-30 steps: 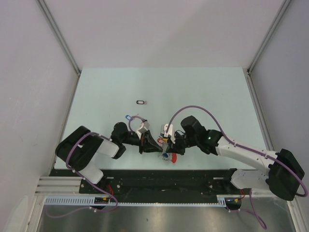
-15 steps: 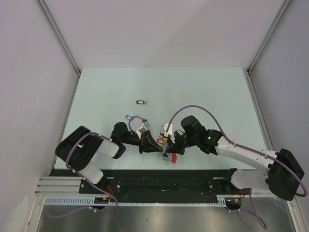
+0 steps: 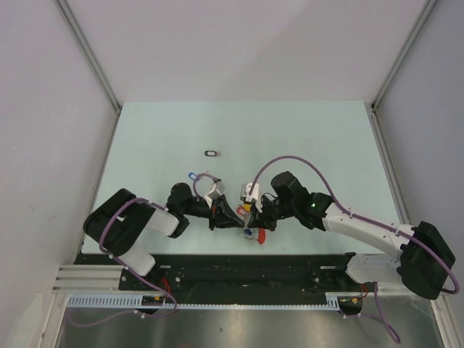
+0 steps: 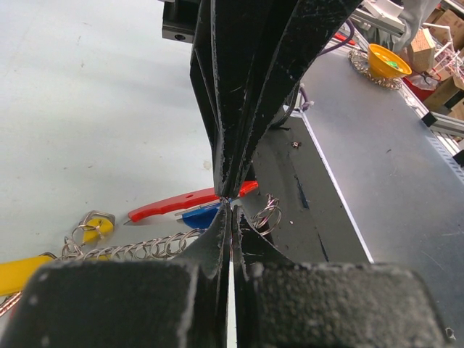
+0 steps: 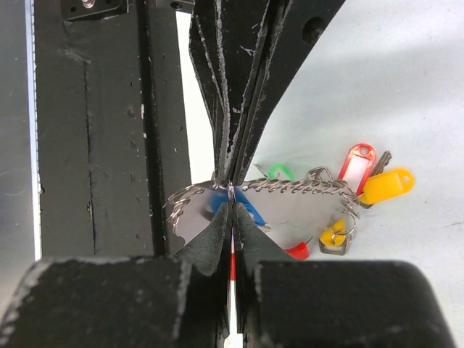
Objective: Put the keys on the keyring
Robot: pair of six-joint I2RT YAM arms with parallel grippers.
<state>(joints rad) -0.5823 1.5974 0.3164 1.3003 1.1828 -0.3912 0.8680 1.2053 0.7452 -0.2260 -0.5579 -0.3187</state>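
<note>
Low in the middle of the frame, the left gripper (image 3: pixel 238 216) and right gripper (image 3: pixel 253 214) meet tip to tip. Both are pressed tight on the thin metal keyring (image 5: pixel 304 186) with its coloured tags.

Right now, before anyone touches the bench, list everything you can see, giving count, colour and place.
keyring: one, silver coil with red, yellow, green and blue tags, near table edge between the grippers
black-tagged key: one, black, alone mid-table
blue-tagged key: one, blue, beside the left arm
table: one, pale green
left gripper: one, black, shut on the keyring
right gripper: one, black, shut on the keyring, tip to tip with the left
</note>
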